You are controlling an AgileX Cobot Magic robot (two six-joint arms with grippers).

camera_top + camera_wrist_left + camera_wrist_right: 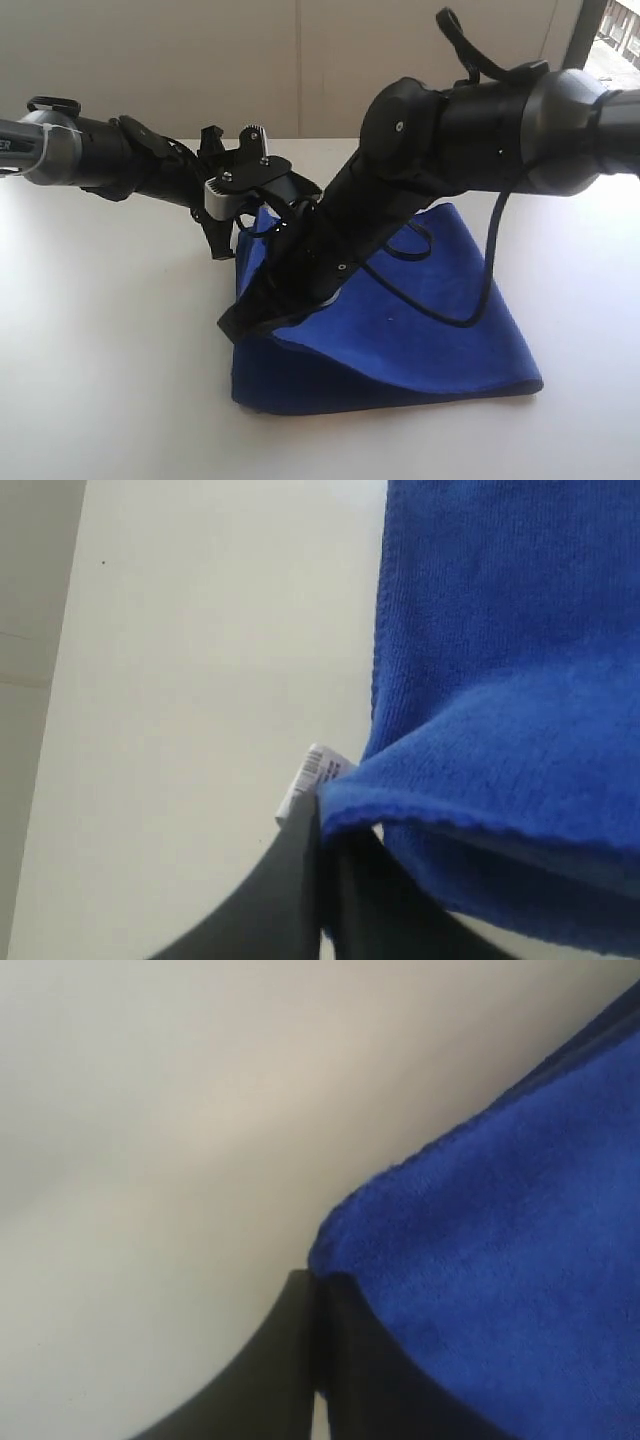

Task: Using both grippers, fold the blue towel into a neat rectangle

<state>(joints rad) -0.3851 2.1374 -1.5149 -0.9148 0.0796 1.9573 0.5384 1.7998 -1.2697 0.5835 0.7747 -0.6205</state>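
Pinching two corners, with the blue towel [420, 330] half-lifted off the white table [100, 380]!
Both ends are clamped. The left gripper [320, 815] has its jaws together on a hemmed corner right by the white label [316, 774], and the right gripper [315, 1282] bites the very tip of another corner. The cloth drapes from those grips down onto the tabletop, its far side resting flat. The danger, I'd say: such thin bites could slip under a pull, and the right arm's dangling cable [490, 262] might snag the fabric and skew the fold.
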